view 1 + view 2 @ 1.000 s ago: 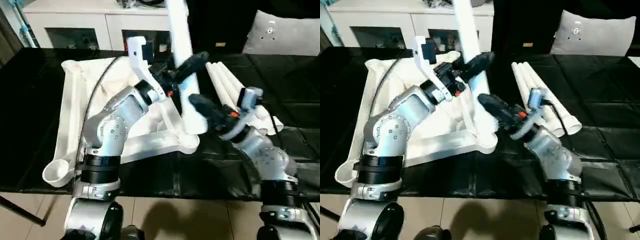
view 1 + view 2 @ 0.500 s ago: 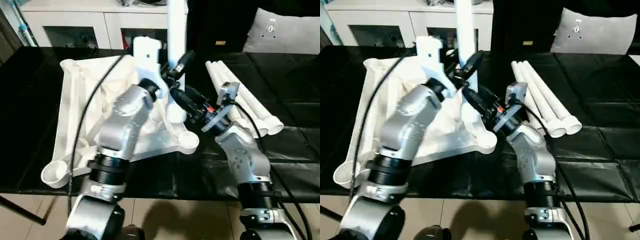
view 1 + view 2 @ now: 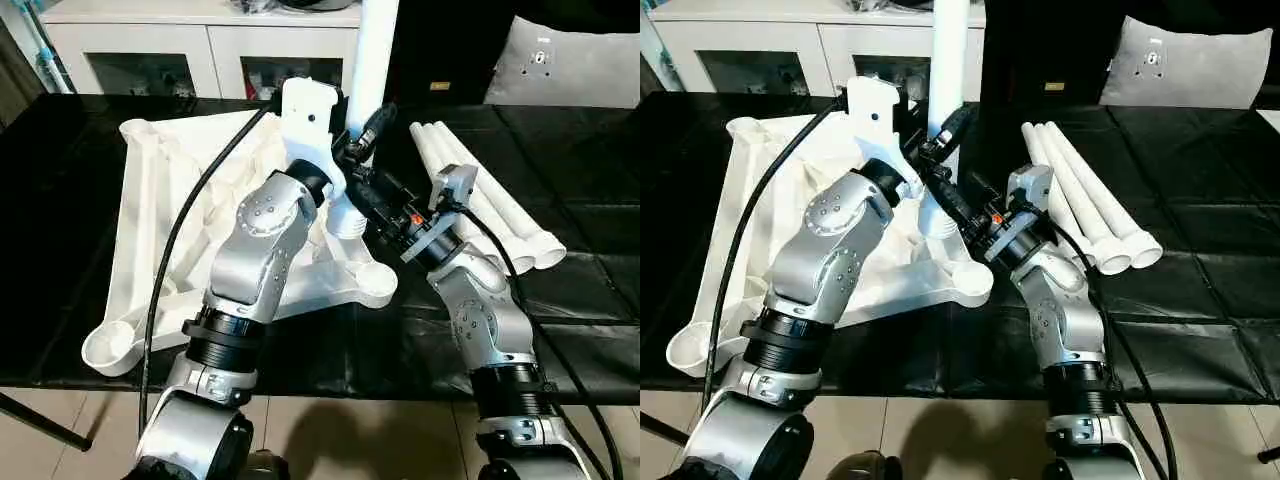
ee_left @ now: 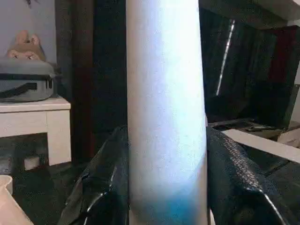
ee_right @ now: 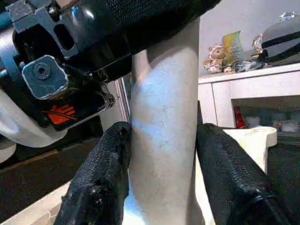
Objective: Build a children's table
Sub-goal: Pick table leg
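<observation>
The children's table top (image 3: 150,200) lies upside down on the left of the black work table, ribs and round corner sockets facing up. One white leg (image 3: 370,50) stands nearly upright over its right side. The leg's lower end (image 3: 346,222) is just behind the empty near right socket (image 3: 378,284). My left gripper (image 3: 365,130) is shut on the leg, a black finger on each side (image 4: 101,187). Just below it, my right gripper (image 3: 360,192) is shut on the same leg (image 5: 161,140). Three more legs (image 3: 480,200) lie side by side to the right.
The black work table (image 3: 600,250) runs to a front edge close to me. White cabinets (image 3: 200,40) stand behind it, and a grey cushion (image 3: 580,60) at the back right. A black cable (image 3: 175,250) loops along my left arm over the table top.
The leg has swung from leaning left to nearly upright. My left fingers have closed onto it. Both forearms have drawn in toward the middle, the right gripper keeping its hold.
</observation>
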